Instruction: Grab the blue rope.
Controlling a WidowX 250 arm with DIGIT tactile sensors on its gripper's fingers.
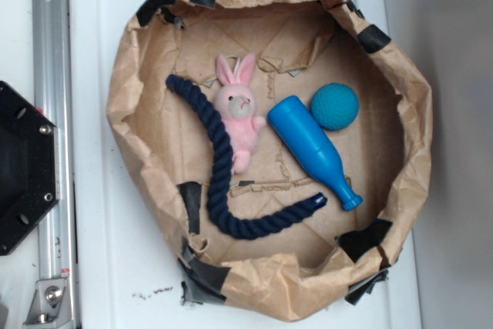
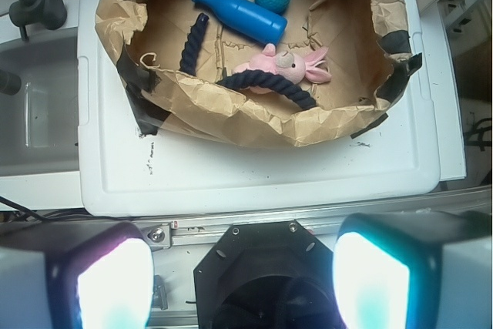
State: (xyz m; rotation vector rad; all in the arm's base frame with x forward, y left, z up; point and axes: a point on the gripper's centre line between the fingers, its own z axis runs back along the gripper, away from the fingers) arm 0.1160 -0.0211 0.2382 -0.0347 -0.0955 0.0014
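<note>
I read this as a robot lab bench: a silver aluminium rail (image 1: 51, 75) at nine o'clock, a white plastic worktop (image 2: 254, 171), and a taped brown-paper bin (image 1: 135, 98) for toys.

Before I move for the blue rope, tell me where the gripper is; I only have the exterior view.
Observer: In the wrist view the gripper is above the robot's black base, outside the paper nest.
Operator: Give me its state.
Observer: Open. The fingers are wide apart, with nothing between them.
Operator: Say what the wrist camera sees of the rope.
Observer: Two separate stretches of the blue rope. The nest's near wall hides the bend that joins them.
</note>
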